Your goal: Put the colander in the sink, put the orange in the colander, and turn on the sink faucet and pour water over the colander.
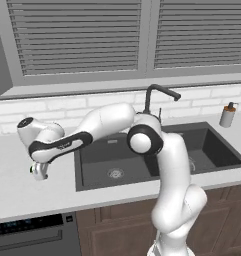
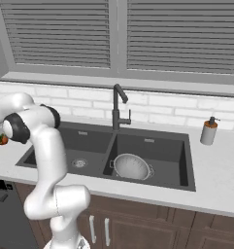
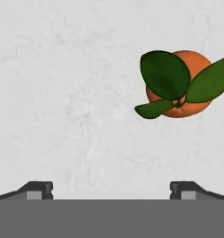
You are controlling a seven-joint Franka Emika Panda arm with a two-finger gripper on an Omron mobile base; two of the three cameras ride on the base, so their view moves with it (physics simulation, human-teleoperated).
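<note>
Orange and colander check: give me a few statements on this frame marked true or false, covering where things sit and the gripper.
1. The colander sits in the right basin of the sink. True.
2. The orange lies inside the colander. False: it rests on the pale counter, apart from the sink.
3. The gripper is open, holding nothing. True.
4. Water runs from the sink faucet. False: no stream shows.
5. The orange lies centred between the fingertips in the hand view. False: it sits off toward the right fingertip, ahead of it.
</note>
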